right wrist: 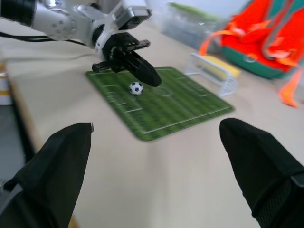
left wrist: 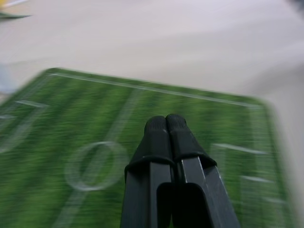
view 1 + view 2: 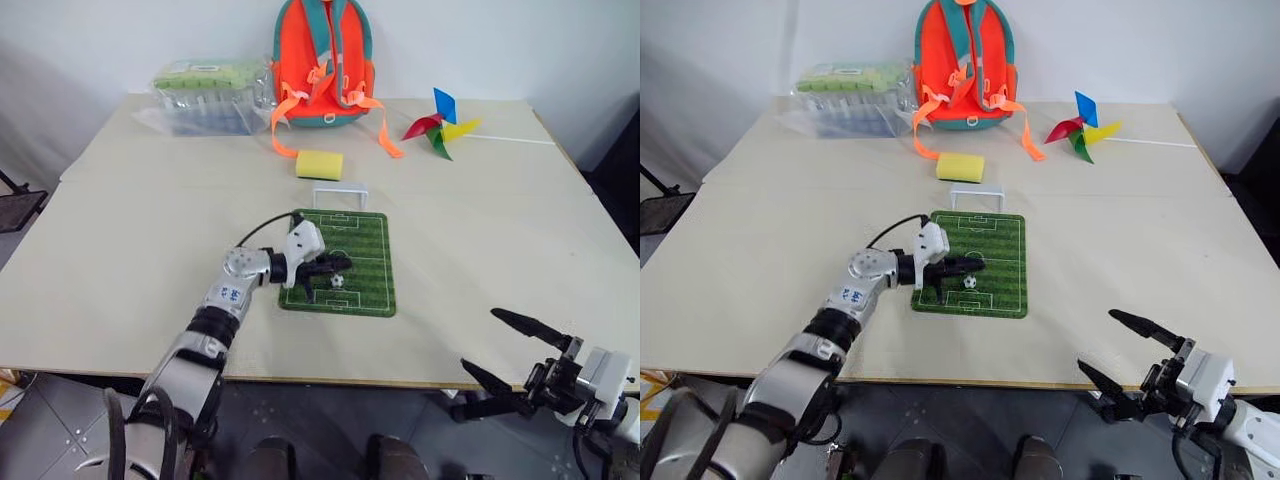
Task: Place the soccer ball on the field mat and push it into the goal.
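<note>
A broad beige tabletop point(image 3: 150, 230) carries the striped green field mat point(image 3: 365, 250), the tiny black-and-white soccer ball point(image 3: 338, 281) on it. Above the mat, the left tool point(image 3: 338, 264) is pressed together; well off the mat the right tool point(image 3: 505, 348) gapes apart. The white wire goal point(image 3: 340, 195) touches the mat's far edge.

Your left arm is stretched forward and across toward the middle, wrist bent inward, and its end effector point(image 3: 338, 264) points roughly level with both black fingers point(image 2: 166, 130) pressed flat together, nothing between them. Your right arm hangs back, low at the near right, its end effector point(image 3: 508, 348) aimed forward and to the left, the two fingers point(image 1: 259, 152) spread wide apart and empty.
</note>
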`<state>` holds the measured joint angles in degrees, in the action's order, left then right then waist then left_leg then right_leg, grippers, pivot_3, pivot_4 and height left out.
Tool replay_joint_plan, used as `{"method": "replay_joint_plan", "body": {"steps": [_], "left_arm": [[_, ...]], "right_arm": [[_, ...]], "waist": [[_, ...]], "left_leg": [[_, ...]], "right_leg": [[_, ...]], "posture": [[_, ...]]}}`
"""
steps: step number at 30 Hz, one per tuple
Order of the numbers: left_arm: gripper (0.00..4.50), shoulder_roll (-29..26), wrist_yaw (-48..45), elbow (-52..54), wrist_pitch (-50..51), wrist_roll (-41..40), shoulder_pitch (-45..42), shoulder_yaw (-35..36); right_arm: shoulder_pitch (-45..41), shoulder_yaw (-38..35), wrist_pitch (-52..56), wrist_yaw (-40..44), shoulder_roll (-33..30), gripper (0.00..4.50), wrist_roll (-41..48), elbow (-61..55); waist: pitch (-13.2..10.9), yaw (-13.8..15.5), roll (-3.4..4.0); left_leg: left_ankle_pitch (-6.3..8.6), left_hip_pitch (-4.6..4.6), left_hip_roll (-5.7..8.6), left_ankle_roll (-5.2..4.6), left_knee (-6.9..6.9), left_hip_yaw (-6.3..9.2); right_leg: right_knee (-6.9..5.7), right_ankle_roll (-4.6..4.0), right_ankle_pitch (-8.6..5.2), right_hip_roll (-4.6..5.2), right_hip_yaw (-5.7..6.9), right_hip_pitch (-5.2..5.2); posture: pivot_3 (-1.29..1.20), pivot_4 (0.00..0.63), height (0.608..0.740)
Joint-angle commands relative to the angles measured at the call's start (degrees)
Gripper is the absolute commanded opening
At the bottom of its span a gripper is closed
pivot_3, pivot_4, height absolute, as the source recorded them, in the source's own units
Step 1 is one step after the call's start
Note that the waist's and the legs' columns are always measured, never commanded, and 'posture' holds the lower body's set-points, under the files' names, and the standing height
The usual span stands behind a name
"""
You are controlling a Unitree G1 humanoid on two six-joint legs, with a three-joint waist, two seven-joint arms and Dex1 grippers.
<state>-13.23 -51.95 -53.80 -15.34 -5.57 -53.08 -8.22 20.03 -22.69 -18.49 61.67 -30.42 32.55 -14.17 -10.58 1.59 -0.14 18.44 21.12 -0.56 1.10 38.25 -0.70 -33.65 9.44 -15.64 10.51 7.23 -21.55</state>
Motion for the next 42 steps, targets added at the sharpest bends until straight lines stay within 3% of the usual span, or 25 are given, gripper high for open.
{"method": "replay_joint_plan", "body": {"steps": [1, 4, 10, 14, 18, 24, 29, 42], "left_arm": [[0.01, -0.8, 3.6, -4.7, -7.0, 0.2, -4.5, 3.7], [0.01, -4.6, 0.4, -4.3, -9.6, -1.6, -4.0, 6.6], [0.01, -10.5, -9.9, 6.3, -7.1, -6.1, 5.2, 9.3], [0.01, -16.5, -9.8, 26.3, 4.1, -13.5, 20.6, 15.1], [0.01, -21.1, -4.1, 39.3, 14.1, -14.4, 31.9, 18.7], [0.01, -21.4, 3.8, 49.1, 21.0, -17.9, 37.6, 25.2], [0.01, -20.9, 6.7, 53.9, 23.8, -19.2, 39.9, 26.3], [0.01, -20.9, 10.1, 57.8, 26.9, -21.5, 42.2, 28.9]], "right_arm": [[1.1, -0.4, 0.3, -4.3, 1.8, 4.5, -0.2, -3.5], [1.8, 0.9, 1.0, -8.2, 4.4, 4.5, -1.1, -5.4], [-1.7, 0.6, 3.5, -16.9, 7.0, 4.5, -2.0, -5.6], [-6.6, 0.2, 3.6, -21.7, 7.6, 4.5, -3.9, -1.9], [-9.2, 1.0, 3.1, -22.9, 8.1, 4.5, -4.6, 0.1], [-12.1, 3.1, 1.8, -20.5, 7.5, 4.5, -5.4, 3.6], [-14.3, 3.5, 1.8, -19.2, 7.0, 4.5, -5.4, 5.9], [-20.1, 5.1, 2.1, -17.3, 6.9, 4.5, -6.2, 10.8]], "waist": [[0.0, 0.0, -0.01], [0.0, -0.3, 0.0], [0.0, -0.4, 0.03], [0.0, -0.6, 0.04], [0.0, -1.0, 0.07], [0.0, 0.0, 0.09], [0.0, -0.4, 0.11], [0.0, -0.5, 0.11]], "left_leg": [[0.0, 0.0, 0.0, 0.0, -0.05, 0.0], [0.0, -0.01, -0.01, 0.0, -0.14, -0.02], [0.01, -0.04, -0.02, -0.01, -0.14, -0.08], [0.03, -0.03, -0.08, 0.0, -0.1, -0.06], [0.08, -0.06, -0.13, 0.04, -0.14, -0.07], [0.1, -0.06, -0.12, 0.0, 0.02, -0.04], [0.11, -0.1, -0.13, 0.03, -0.06, -0.08], [0.12, -0.11, -0.14, 0.04, -0.07, -0.12]], "right_leg": [[0.02, 0.0, 0.0, 0.0, 0.0, -0.01], [0.04, 0.0, 0.0, -0.01, 0.02, -0.04], [0.0, 0.0, 0.0, -0.02, -0.06, -0.07], [-0.05, 0.0, 0.0, -0.04, -0.07, -0.09], [-0.13, -0.05, -0.02, -0.09, -0.16, -0.16], [-0.17, -0.04, -0.02, -0.07, -0.19, -0.1], [-0.17, -0.05, -0.02, -0.09, -0.22, -0.13], [-0.15, -0.06, -0.02, -0.1, -0.26, -0.15]], "posture": [[0.0, 0.15, 0.74], [0.0, 0.15, 0.74], [0.0, 0.15, 0.74], [0.0, 0.15, 0.74], [0.0, 0.15, 0.74], [0.0, 0.15, 0.74], [0.0, 0.15, 0.74], [0.0, 0.15, 0.74]]}}
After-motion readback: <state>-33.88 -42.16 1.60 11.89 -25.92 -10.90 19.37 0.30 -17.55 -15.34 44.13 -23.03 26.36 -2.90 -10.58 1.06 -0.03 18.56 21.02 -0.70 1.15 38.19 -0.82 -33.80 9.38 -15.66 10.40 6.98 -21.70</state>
